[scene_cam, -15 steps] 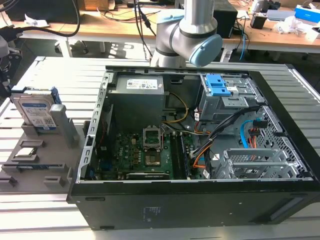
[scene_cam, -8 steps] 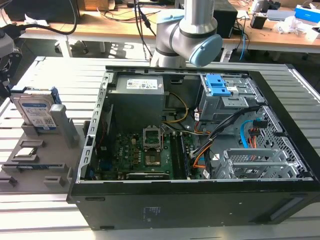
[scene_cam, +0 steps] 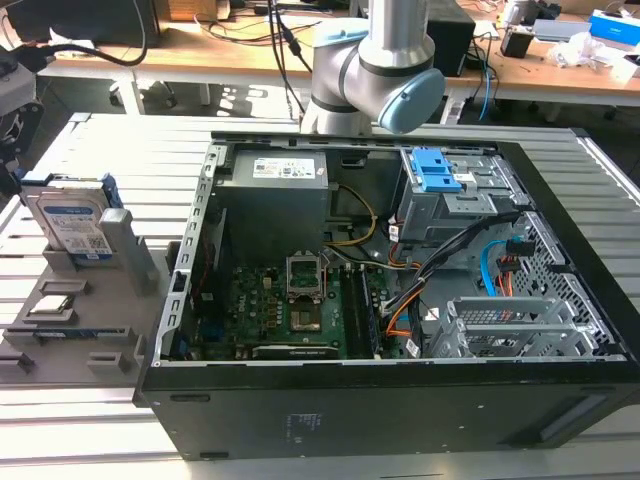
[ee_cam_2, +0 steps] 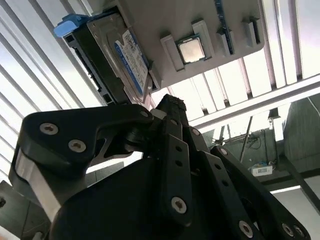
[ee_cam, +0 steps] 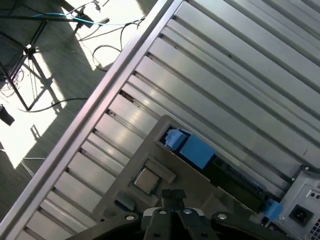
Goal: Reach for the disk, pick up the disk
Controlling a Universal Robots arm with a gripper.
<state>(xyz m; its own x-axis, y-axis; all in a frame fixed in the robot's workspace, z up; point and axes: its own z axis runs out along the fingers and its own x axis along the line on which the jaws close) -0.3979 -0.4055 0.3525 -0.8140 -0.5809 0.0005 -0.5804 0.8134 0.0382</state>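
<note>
The disk (scene_cam: 70, 225) stands on edge in a slot of a grey holder (scene_cam: 130, 255) at the exterior view's left, its white-and-blue label facing forward. In the second wrist view the disk (ee_cam_2: 125, 60) shows its label and a blue rail end, with my gripper (ee_cam_2: 171, 106) in front of it and some way off. In the first wrist view the disk (ee_cam: 197, 150) is seen edge-on, blue rails along a dark body, past my gripper (ee_cam: 173, 196). The fingers are shut together with nothing between them. My arm (scene_cam: 385, 60) rises behind the computer case.
An open black computer case (scene_cam: 400, 400) takes up the middle of the slatted metal table (scene_cam: 110, 140), with blue brackets (scene_cam: 435, 170) in its bays. A square silver chip lies on the holder. Past the table edge (ee_cam: 85, 125) is floor with cables.
</note>
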